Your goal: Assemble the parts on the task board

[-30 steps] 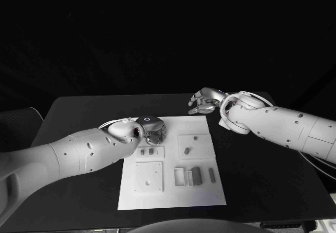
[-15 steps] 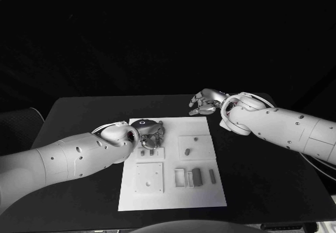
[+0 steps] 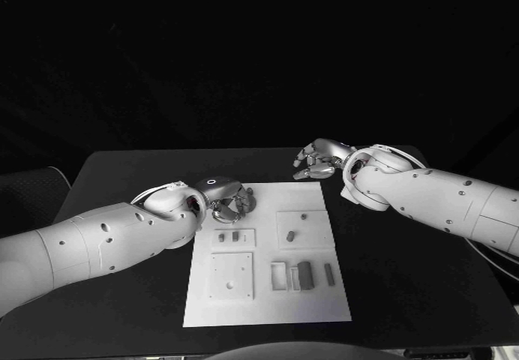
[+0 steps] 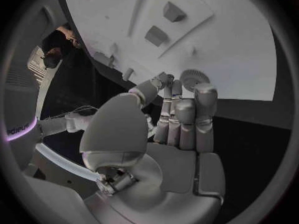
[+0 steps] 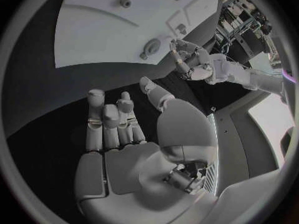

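Observation:
The white task board [image 3: 271, 300] lies in the middle of the black table. My left hand [image 3: 229, 202] hovers over the board's far left corner, fingers loosely bent. A small toothed wheel [image 4: 193, 78] lies flat on the board just past its fingertips [image 4: 206, 92]; the same wheel [image 5: 151, 47] sits a little apart from the left hand [image 5: 193, 64]. My right hand [image 3: 317, 160] hangs beyond the board's far right corner, fingers half bent and holding nothing. Small grey parts [image 3: 289, 235] stand in the board's recessed tiles.
A square plate with holes [image 3: 230, 274] sits at the board's near left. Shallow open trays [image 3: 304, 271], a thick block and a thin bar lie at its near right. Two small blocks [image 4: 156, 35] lie further along the board. Bare black table [image 3: 421, 277] surrounds the board.
My left hand has shifted slightly toward the board's far edge, and its arm has swung slightly higher and to the left. The right hand has barely moved.

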Motion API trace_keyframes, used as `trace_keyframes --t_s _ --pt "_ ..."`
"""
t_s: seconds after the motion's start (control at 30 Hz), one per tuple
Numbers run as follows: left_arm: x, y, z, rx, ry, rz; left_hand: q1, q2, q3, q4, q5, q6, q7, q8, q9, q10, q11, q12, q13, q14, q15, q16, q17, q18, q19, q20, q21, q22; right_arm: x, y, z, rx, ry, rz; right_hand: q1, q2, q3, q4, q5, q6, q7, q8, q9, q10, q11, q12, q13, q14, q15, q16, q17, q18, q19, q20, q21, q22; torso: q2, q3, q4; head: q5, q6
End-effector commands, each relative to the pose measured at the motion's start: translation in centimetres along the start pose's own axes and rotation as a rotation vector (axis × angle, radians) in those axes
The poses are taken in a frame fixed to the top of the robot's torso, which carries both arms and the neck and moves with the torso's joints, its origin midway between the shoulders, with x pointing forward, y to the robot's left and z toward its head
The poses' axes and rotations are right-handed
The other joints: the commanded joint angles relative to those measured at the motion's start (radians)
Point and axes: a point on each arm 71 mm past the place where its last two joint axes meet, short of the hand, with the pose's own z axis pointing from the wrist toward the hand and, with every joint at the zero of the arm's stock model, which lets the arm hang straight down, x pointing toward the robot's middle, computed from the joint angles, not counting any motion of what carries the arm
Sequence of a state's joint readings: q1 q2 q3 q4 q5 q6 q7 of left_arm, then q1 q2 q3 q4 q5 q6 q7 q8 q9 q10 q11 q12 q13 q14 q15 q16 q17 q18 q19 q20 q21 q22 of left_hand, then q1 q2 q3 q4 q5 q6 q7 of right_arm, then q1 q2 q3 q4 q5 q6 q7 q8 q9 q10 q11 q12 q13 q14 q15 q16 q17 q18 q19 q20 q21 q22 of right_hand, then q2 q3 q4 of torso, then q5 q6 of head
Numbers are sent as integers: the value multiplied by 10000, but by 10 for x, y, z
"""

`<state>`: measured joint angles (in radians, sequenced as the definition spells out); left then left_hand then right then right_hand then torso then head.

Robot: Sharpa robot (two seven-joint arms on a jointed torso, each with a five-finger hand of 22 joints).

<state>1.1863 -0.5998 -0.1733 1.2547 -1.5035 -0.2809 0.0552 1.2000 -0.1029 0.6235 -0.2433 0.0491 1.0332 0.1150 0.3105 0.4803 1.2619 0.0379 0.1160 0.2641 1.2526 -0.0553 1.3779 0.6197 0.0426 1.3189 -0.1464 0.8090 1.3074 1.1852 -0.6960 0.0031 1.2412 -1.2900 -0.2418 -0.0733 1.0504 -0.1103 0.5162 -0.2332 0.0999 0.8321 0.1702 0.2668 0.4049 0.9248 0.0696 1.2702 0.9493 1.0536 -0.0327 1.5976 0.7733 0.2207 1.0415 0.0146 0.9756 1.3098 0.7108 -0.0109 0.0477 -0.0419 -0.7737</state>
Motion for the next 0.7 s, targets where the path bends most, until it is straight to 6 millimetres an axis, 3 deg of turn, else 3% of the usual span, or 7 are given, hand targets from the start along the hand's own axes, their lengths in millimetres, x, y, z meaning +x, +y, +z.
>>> trace_keyframes --t_s 0.03,0.7 --pt "-6 2 -1 32 -236 -158 48 -38 79 -1 58 88 -10 48 6 224 123 47 14 33 -68 13 -11 1378 -6 -84 28 159 1 1 0 -62 138 4 -83 -8 -2 68 38 -18 86 -10 -11 -72 -21 40 -14 55 -48 -33 16 410 -34 -67 -31 96 4 -7 -1 14 6" --pt "-2 23 -9 -569 433 -125 -5 -40 65 26 51 112 -18 54 10 258 114 26 25 30 -77 3 -20 1367 -5 -95 17 154 1 -1 0 -26 136 0 -85 -8 -3 69 38 -20 86 -10 -13 -75 -20 45 -21 54 -47 -34 16 410 -35 -67 -32 96 8 -13 -14 53 -48"
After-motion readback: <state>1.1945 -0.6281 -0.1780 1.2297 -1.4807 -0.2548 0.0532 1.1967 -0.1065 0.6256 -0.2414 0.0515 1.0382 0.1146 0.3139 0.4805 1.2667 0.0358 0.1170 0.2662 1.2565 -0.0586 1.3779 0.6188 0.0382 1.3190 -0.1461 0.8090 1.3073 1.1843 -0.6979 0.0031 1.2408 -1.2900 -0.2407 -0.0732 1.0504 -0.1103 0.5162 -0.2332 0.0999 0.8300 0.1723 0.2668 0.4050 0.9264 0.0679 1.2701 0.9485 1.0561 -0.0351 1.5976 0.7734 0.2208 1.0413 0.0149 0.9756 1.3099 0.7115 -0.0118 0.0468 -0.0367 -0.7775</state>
